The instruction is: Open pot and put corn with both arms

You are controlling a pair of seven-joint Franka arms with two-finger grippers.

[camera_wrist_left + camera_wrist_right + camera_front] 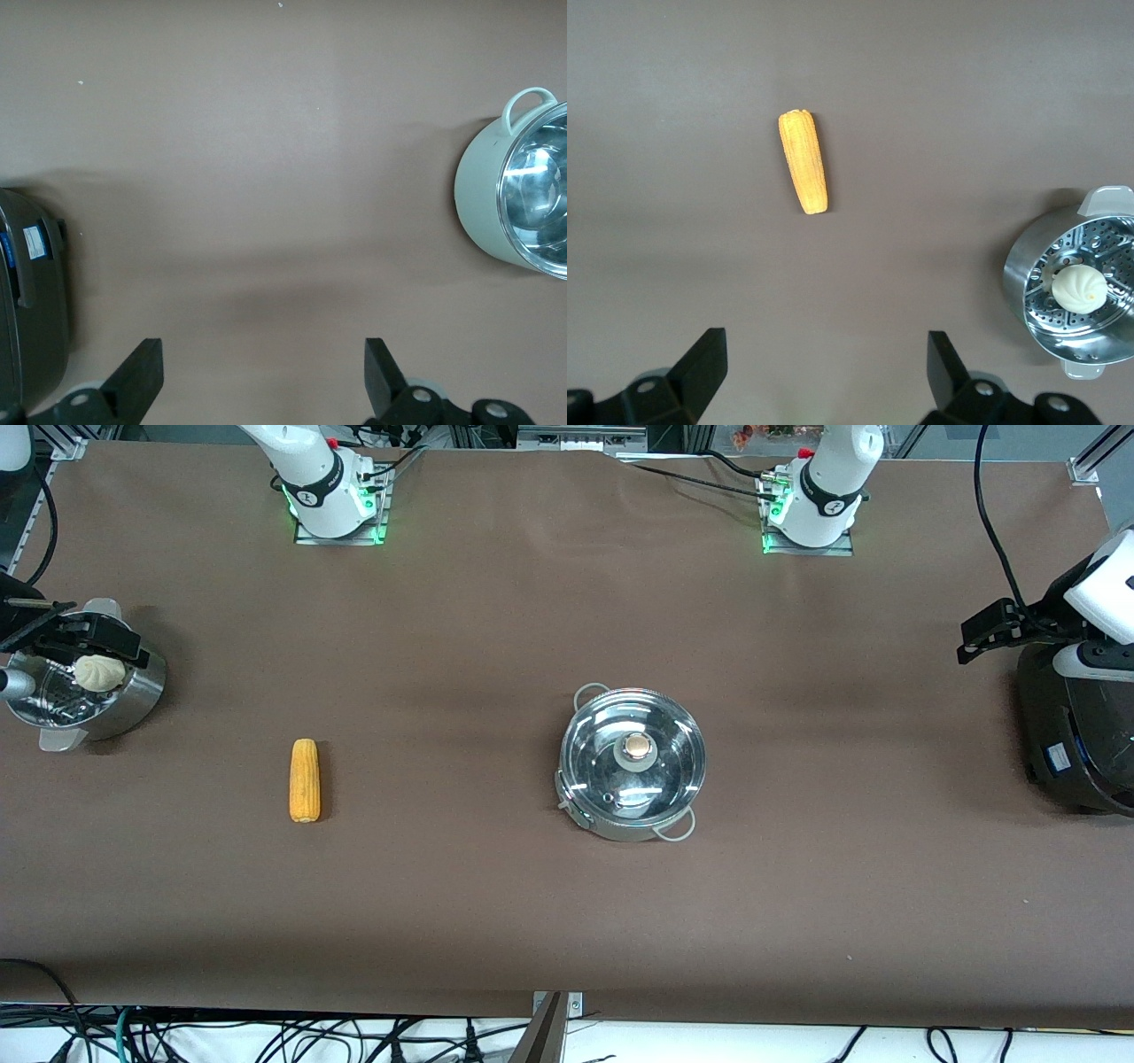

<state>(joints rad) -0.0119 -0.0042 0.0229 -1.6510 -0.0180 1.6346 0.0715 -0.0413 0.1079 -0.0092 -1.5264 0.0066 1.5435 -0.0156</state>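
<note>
The shiny steel pot (pixel 633 763) stands mid-table with its glass lid on; the copper knob (pixel 634 747) is at the lid's centre. Part of the pot shows in the left wrist view (pixel 518 204). The corn (pixel 304 780) lies on the brown table toward the right arm's end, and shows in the right wrist view (pixel 803 161). My right gripper (pixel 106 642) is open and empty over the steamer pot; its own view (pixel 827 345) shows bare table between the jaws. My left gripper (pixel 979 638) is open and empty beside the rice cooker, also over bare table (pixel 264 354).
A steel steamer pot (pixel 84 691) with a white bun (pixel 99 672) stands at the right arm's end. A black rice cooker (pixel 1076 726) stands at the left arm's end. Cables hang below the table's front edge.
</note>
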